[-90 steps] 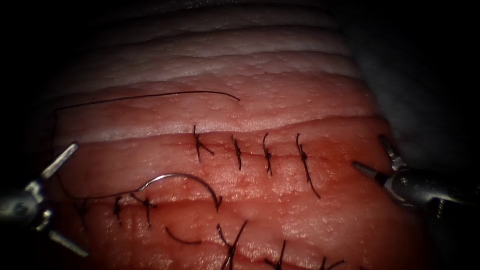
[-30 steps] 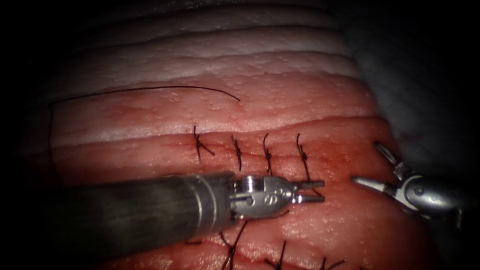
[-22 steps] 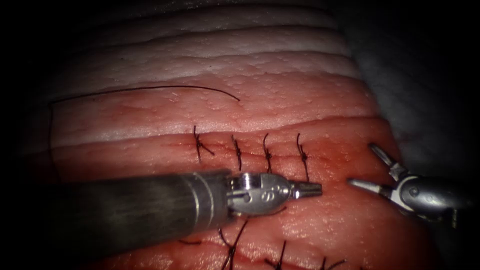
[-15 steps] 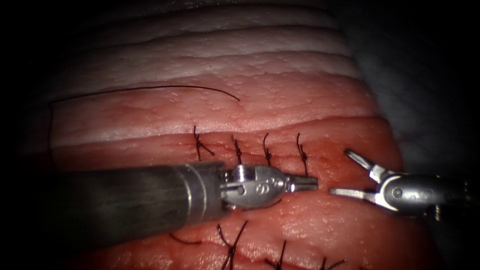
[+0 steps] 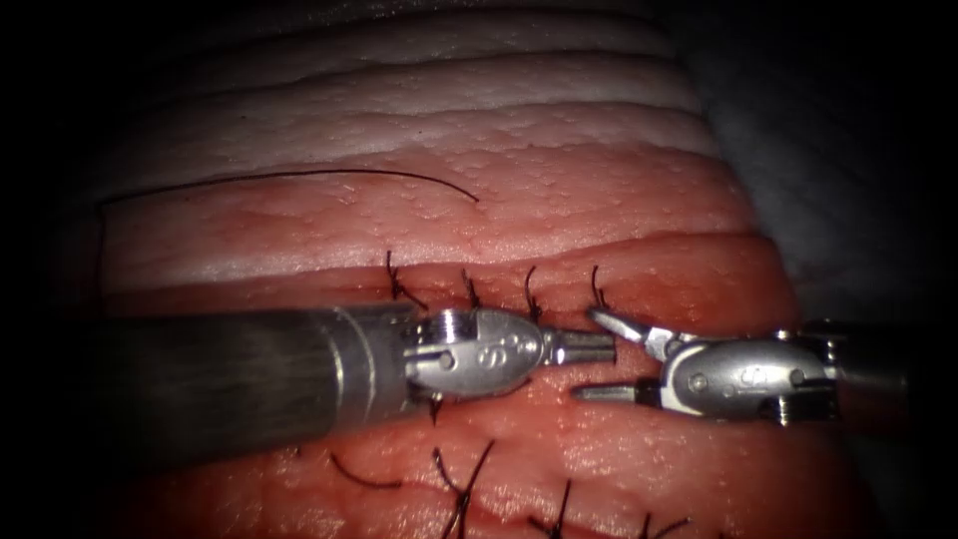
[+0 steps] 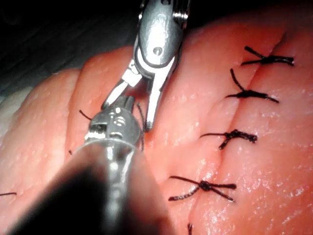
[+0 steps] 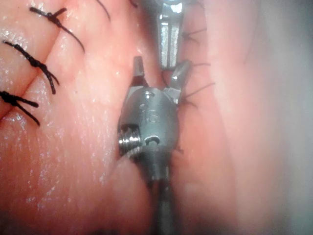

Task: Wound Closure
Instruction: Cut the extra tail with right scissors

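So, taking the row of four stitches [image 5: 530, 289] on the tissue [image 5: 599, 180] as the landmark: a loose strand of thread [image 5: 299, 175] is laid across the tissue up and to the left of that row, well apart from it, with its free end curling down toward the first stitch. The left hand [image 5: 611, 346] is brought in from the left on its dark shaft, lying just below the row and partly covering the lower ends of the stitches. It's clenched tight, tips pressed together right under the fourth stitch. Whether anything is pinched in there can't be told, since nothing can be made out between the tips. Just past the right end of the row, the right hand [image 5: 583, 353] is released and spread wide, and the clenched tip of the left hand is bracketed between its two open tips, close but not gripped. Nothing is held in it. Further below the row, a second line of knotted stitches [image 5: 461, 489] and a short cut end of thread [image 5: 364, 481] are seen.
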`<state>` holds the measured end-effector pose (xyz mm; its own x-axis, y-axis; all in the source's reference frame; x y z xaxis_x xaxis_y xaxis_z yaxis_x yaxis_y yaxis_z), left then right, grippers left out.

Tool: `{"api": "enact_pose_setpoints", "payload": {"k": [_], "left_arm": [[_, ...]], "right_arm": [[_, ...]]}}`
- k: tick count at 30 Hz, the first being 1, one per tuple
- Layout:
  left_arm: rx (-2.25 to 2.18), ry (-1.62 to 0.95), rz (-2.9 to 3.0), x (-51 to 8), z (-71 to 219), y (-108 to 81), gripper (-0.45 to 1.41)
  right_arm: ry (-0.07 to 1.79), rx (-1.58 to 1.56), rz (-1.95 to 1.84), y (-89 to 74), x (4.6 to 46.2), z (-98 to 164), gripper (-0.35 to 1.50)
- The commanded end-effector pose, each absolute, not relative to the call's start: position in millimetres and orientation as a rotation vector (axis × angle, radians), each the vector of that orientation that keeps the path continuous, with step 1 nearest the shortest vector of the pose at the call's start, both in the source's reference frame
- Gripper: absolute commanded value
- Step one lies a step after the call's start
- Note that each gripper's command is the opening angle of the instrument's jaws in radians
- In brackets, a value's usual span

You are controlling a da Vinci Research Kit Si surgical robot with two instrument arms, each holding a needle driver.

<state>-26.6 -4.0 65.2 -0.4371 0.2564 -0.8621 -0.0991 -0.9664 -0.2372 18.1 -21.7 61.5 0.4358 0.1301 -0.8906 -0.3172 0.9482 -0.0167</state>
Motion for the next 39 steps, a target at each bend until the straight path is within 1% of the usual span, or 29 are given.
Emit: {"api": "enact_pose_setpoints", "payload": {"k": [1,5,10,16,20,24,25,26,27,28,35,36,37,38,39], "left_arm": [[-1.535,-0.223,2.489,-27.1,65.6,-3.9,-0.45],[-1.538,-0.225,2.490,-26.9,65.3,-4.2,-0.45],[-1.538,-0.225,2.491,-27.0,64.9,-4.5,-0.45],[-1.541,-0.221,2.486,-27.5,64.7,-4.6,-0.45],[-1.542,-0.221,2.486,-27.5,64.7,-4.6,-0.45],[-1.542,-0.221,2.487,-27.5,64.8,-4.6,-0.45],[-1.542,-0.220,2.487,-27.5,64.8,-4.6,-0.45],[-1.542,-0.220,2.487,-27.6,64.8,-4.6,-0.45],[-1.541,-0.220,2.487,-27.6,64.8,-4.6,-0.45],[-1.542,-0.219,2.487,-27.6,64.8,-4.7,-0.45],[-1.546,-0.222,2.490,-27.3,64.6,-5.1,-0.45],[-1.548,-0.223,2.491,-27.1,64.5,-5.2,-0.45],[-1.549,-0.224,2.491,-27.0,64.3,-5.3,-0.45],[-1.551,-0.226,2.492,-26.8,64.2,-5.4,-0.45],[-1.553,-0.228,2.492,-26.7,64.0,-5.6,-0.45]], "right_arm": [[1.092,-0.205,0.277,-21.3,19.2,62.4,1.16],[1.087,-0.222,0.267,-20.9,20.0,62.9,1.16],[1.096,-0.258,0.269,-20.4,21.0,63.1,1.11],[1.087,-0.276,0.259,-20.4,22.2,63.4,1.11],[1.085,-0.279,0.260,-20.4,22.5,63.6,1.15],[1.088,-0.276,0.259,-20.3,22.5,63.5,1.04],[1.088,-0.276,0.260,-20.3,22.5,63.4,0.98],[1.090,-0.278,0.260,-20.4,22.5,63.4,0.74],[1.093,-0.277,0.258,-20.4,22.5,63.4,0.31],[1.085,-0.282,0.262,-20.5,22.5,63.4,-0.35],[1.060,-0.309,0.284,-19.9,22.9,64.2,-0.35],[1.060,-0.309,0.284,-19.8,22.9,64.3,-0.28],[1.060,-0.312,0.278,-19.8,22.9,64.3,0.16],[1.059,-0.314,0.272,-19.8,22.7,64.4,0.74],[1.060,-0.313,0.271,-19.8,22.5,64.3,1.00]]}}
